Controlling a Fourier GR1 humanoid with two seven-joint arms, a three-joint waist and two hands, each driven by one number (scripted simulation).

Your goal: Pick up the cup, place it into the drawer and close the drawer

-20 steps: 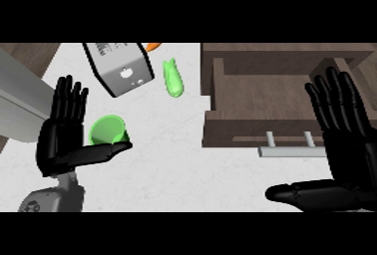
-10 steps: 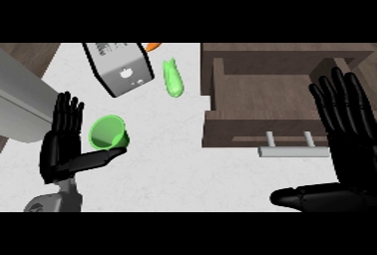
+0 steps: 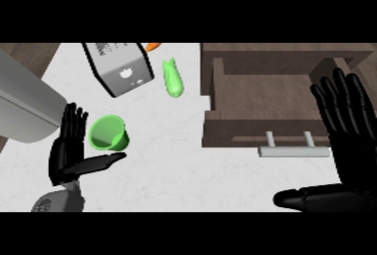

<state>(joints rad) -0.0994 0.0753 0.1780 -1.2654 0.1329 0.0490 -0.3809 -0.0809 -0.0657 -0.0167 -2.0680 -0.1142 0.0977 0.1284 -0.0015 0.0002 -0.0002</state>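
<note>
Head view: we're seeing the green cup (image 3: 109, 132) standing upright on the white counter (image 3: 191, 169), sitting right between our left hand's (image 3: 70, 149) straight fingers and thumb. Our right hand (image 3: 342, 149) is hanging spread open beside the open drawer (image 3: 258, 107).

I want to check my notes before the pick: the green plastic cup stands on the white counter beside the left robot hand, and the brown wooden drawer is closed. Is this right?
Not quite. The head view shows the brown wooden drawer open, its handle pulled out. The rest holds: the green plastic cup stands beside the left robot hand.
</note>
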